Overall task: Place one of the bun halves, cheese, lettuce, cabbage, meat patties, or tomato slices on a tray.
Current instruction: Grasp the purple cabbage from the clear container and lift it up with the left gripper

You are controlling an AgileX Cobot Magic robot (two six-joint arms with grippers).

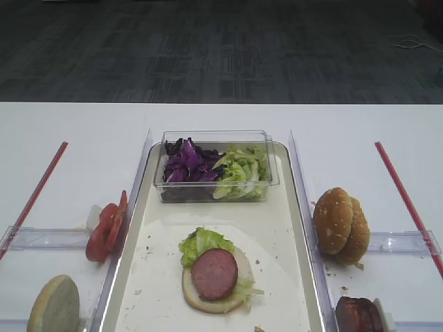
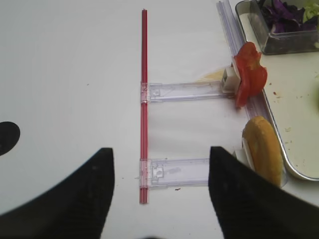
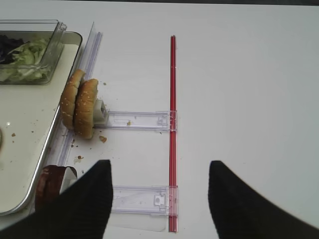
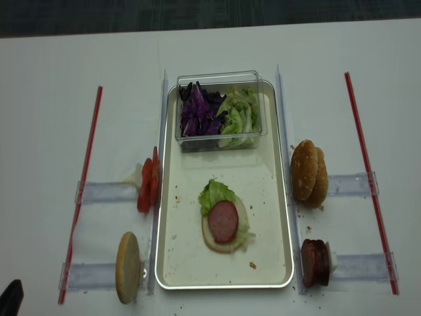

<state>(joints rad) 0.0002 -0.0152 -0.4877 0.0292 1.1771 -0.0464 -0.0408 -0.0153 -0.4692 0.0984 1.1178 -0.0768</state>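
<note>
Left gripper: mine, spread wide, empty.
Right gripper: also parted, nothing held.
Tomato slices: ahead-right, upright beside tray.
Advice: pinch one slice edgewise, lay it on patty.

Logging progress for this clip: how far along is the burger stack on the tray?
Done: a pale bun base, green lettuce leaf and reddish-brown round meat patty sit stacked on the long cream tray. In hand: nothing; the left gripper and right gripper are open and empty. Left: bright red tomato slices and sesame bun halves wait beside the tray.
</note>
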